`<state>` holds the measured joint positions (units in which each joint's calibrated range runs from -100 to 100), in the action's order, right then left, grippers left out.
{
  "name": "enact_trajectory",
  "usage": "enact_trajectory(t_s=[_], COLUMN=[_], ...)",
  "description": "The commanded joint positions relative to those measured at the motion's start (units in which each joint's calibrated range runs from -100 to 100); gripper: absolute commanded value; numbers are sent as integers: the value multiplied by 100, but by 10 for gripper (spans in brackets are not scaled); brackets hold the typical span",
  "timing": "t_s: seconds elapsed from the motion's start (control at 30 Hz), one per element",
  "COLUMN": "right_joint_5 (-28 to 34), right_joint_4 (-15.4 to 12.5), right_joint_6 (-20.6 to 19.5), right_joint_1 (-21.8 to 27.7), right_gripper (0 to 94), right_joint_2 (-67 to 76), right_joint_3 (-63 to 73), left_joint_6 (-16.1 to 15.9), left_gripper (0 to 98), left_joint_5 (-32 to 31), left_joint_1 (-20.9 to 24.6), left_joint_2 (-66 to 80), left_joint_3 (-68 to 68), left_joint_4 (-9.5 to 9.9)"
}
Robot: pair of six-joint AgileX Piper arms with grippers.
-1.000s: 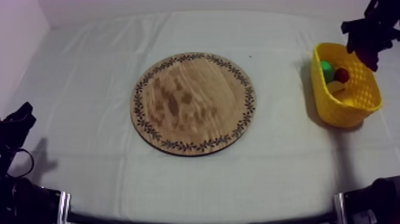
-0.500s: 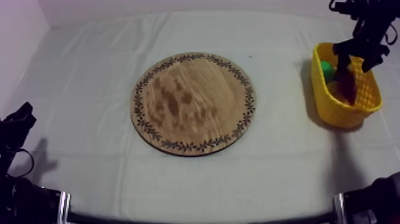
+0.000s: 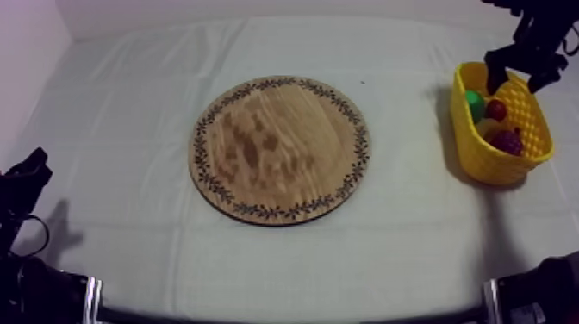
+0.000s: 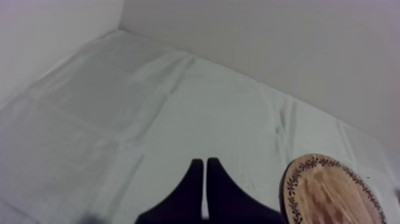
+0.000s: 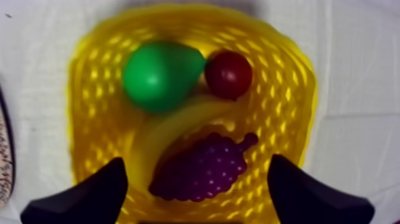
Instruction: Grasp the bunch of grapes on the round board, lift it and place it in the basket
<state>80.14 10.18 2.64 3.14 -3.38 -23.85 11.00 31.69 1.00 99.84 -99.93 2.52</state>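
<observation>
The purple bunch of grapes (image 5: 202,168) (image 3: 508,141) lies inside the yellow basket (image 3: 534,116) (image 5: 297,95) at the table's right side, on the banana (image 5: 161,134), with a green pear (image 5: 158,74) (image 3: 474,103) and a small red fruit (image 5: 228,74) (image 3: 495,109) beside it. My right gripper (image 3: 517,75) (image 5: 193,190) hangs open above the basket, its fingers (image 5: 89,193) wide apart and holding nothing. The round wooden board (image 3: 280,148) (image 4: 333,190) sits bare at the table's middle. My left gripper (image 4: 205,173) (image 3: 26,177) rests low at the left, fingers together as a narrow wedge.
The grey-white cloth (image 3: 129,103) spreads wide and bare around the board. A pale wall (image 4: 268,47) rises behind the table's far edge. The basket stands near the table's right edge.
My right gripper went down into the basket, let go of the grapes and rose again with its fingers apart. The grapes now lie in the basket. The left arm stayed still.
</observation>
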Motion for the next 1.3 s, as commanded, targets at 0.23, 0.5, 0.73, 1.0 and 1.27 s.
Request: enact_trajectory(t_s=[0.23,0.5,0.73,1.0,1.27], right_joint_5=[-1553,-2448,-2775,-2876,-3796], right_joint_4=[-55,-513,-806,-1222,-1468], right_joint_6=[-308,-144,-3,348,712], right_joint_1=[-168,-171,-262,-275,-228], right_gripper=[443,327,187,23,4], right_joint_2=[1763,3165,4434,5789,7396], right_joint_3=[-1109,-2272,-3174,-4028,-5736], left_joint_6=[1,1,1,1,1], left_gripper=[0,0,0,0,0], left_joint_5=[0,0,0,0,0], left_joint_1=[-2,-2,-2,-2,-2], left_joint_2=[-2,-2,-2,-2,-2], left_joint_3=[4,4,4,4,4], left_joint_4=[-1,-1,-1,-1,-1])
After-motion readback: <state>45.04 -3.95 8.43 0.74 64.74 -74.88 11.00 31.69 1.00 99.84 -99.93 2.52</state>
